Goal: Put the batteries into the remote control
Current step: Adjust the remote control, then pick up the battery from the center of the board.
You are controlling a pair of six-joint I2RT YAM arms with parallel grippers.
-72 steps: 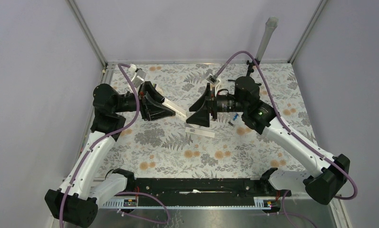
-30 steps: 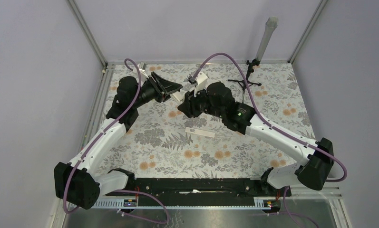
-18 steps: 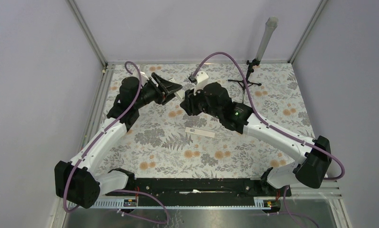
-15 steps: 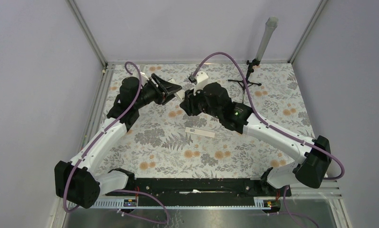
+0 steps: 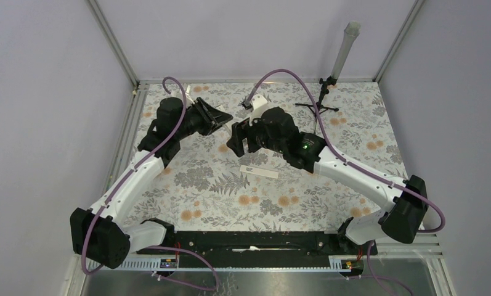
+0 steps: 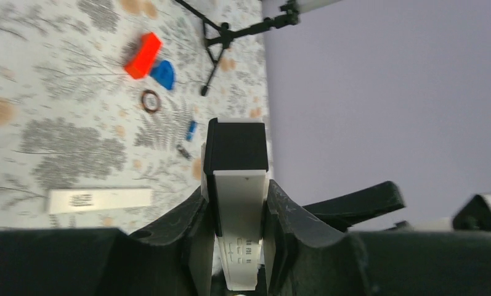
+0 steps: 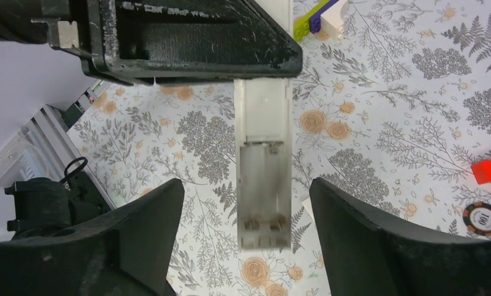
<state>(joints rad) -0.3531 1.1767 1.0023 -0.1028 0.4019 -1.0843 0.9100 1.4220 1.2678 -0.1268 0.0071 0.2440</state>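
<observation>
The remote control [image 6: 236, 203], a white bar with one dark end, stands clamped between the fingers of my left gripper [image 6: 236, 190], which is shut on it. From the right wrist the remote control [image 7: 264, 166] shows its long recess with no cells in it, sticking out below the left gripper [image 7: 193, 37]. My right gripper [image 7: 246, 183] is open, its fingers wide on either side of the bar and apart from it. A blue battery [image 6: 191, 129] lies on the mat with a darker one [image 6: 183, 151] close by. From above, the left gripper [image 5: 221, 117] and right gripper [image 5: 238, 139] face each other.
A flat white strip [image 5: 259, 171] lies mid-mat. A red block [image 6: 143, 54], a blue half-round piece [image 6: 164, 74] and a dark ring [image 6: 149, 100] sit beyond the batteries. A tripod stand [image 5: 321, 102] is at the back right. Small coloured bricks [image 7: 320, 12] lie at the back.
My right gripper has opened and let go of the remote's end. The left gripper has closed tighter on the remote and has come lower and turned.
</observation>
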